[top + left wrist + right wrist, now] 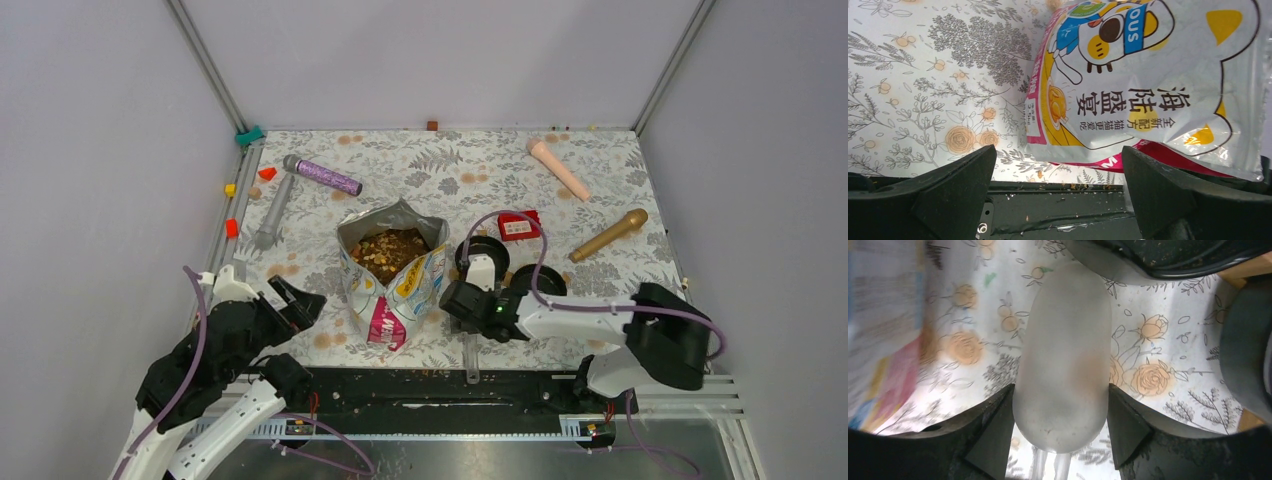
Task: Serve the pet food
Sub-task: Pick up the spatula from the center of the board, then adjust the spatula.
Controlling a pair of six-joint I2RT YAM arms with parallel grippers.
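On the floral table [600, 160], left end effector [1058, 155] gapes by pet food [390, 250], right end effector [1060, 396] pinches scoop [1063, 340].

Soft, even light from above fills the top view, sharp throughout, with only faint shadows beside the bag [392, 270]. In the left wrist view the print on the bag [1148, 90] is crisp, its film glaring pale at the right, and the left gripper [1058, 155] is a dark silhouette. The right wrist view is softer: the scoop [1063, 360] is hazy, the bag [878, 315] at the left edge smeared, the right gripper [1059, 390] near black.
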